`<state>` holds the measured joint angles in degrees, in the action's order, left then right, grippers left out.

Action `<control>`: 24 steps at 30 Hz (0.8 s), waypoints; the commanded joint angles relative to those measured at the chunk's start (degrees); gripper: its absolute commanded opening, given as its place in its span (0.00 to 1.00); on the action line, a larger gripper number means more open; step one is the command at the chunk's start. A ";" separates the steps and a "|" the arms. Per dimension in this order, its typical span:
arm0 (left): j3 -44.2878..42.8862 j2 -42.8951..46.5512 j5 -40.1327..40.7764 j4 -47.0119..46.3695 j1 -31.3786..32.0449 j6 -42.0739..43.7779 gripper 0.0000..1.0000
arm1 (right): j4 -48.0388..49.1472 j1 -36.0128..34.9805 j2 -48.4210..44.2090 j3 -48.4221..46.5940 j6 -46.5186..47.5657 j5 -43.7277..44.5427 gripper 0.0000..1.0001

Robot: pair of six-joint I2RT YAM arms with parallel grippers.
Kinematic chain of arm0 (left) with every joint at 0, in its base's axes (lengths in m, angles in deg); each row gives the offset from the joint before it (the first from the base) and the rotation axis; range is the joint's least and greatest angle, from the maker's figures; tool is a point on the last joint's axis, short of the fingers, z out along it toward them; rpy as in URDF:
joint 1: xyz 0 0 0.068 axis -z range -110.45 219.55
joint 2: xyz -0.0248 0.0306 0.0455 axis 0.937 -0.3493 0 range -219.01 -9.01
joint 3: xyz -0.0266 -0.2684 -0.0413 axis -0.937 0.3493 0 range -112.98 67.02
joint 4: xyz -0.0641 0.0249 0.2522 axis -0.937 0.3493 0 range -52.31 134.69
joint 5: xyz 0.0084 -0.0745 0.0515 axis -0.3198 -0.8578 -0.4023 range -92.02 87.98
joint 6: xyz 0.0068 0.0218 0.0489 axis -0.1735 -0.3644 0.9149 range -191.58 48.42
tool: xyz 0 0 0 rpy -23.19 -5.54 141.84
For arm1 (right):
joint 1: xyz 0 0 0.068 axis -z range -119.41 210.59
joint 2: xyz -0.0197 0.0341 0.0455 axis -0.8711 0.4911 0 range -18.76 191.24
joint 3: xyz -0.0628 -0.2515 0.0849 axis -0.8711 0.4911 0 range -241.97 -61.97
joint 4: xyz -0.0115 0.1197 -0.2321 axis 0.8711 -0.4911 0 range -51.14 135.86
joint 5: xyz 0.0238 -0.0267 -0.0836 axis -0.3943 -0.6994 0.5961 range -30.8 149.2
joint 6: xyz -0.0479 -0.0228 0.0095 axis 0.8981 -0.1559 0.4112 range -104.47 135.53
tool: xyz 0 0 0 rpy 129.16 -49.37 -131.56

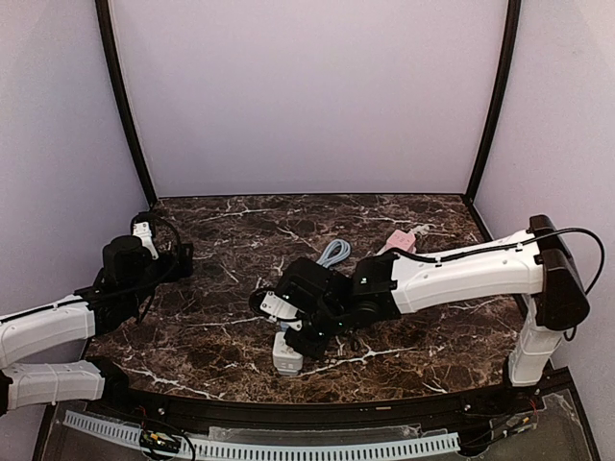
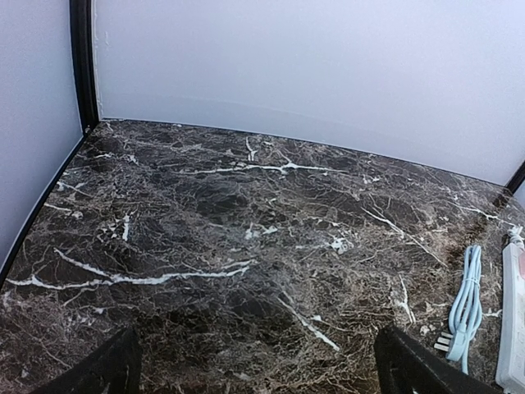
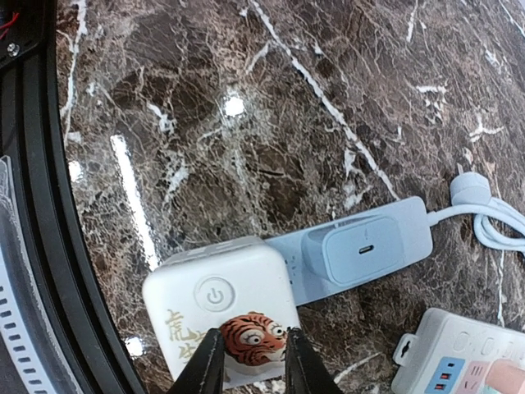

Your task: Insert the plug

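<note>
Right gripper (image 3: pixel 252 357) is part open over the tiger plug (image 3: pixel 250 332), its underside hidden; left gripper (image 2: pixel 262 365) spread wide.

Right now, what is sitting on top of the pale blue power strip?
A pale blue charger sits on the power strip, its port facing up. A white cube covers one end of the strip; the sockets beneath both are hidden.
</note>
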<state>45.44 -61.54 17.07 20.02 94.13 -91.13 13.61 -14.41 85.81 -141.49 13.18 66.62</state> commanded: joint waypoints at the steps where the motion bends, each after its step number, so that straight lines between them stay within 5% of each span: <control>1: 1.15 0.58 -0.44 -0.87 -0.32 0.13 0.99 | 8.59 0.04 -2.66 2.64 -1.24 -3.47 0.25; 24: 1.26 0.68 -0.27 -0.87 -0.31 0.22 0.99 | 5.42 1.91 3.60 6.72 -3.42 -5.49 0.23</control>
<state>45.44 -61.54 16.99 19.54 94.15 -91.11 23.51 -13.25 86.14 -137.91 11.10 61.57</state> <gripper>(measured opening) 0.987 0.232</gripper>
